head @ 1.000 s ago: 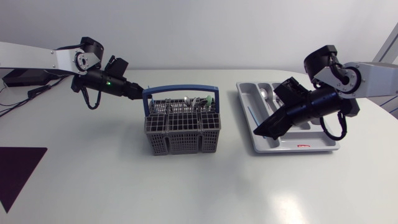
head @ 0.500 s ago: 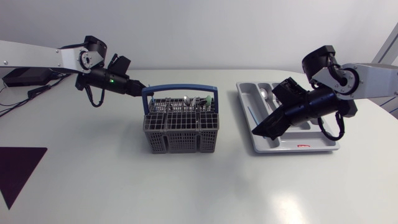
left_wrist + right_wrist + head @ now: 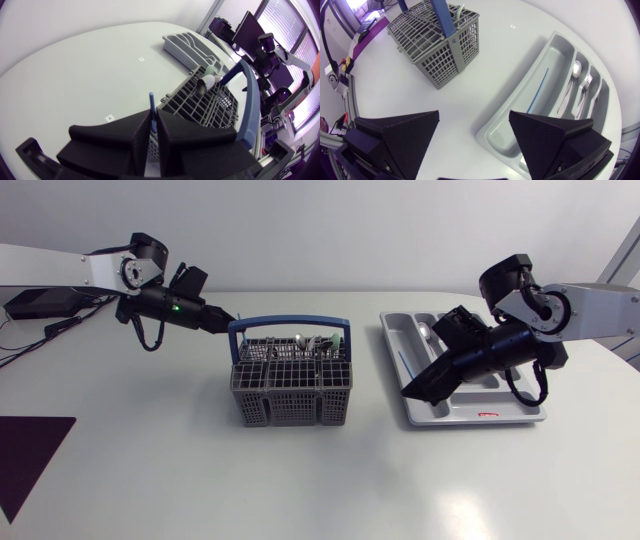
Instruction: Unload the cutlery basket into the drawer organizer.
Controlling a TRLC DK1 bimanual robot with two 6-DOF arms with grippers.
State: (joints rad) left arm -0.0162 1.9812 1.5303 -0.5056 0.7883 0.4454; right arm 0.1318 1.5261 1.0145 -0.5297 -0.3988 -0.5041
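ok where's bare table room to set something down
Free: the table in front of the basket and organizer, and left of the basket. Crowded: the open right gripper hangs over the organizer's basket-side edge; the left gripper grips a blue stick beside the basket.

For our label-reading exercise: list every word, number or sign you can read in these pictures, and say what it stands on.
"A": on a white tag on the table.
Red label on the organizer's front rim: too small to read.
Other white tag on the table: too small to read.
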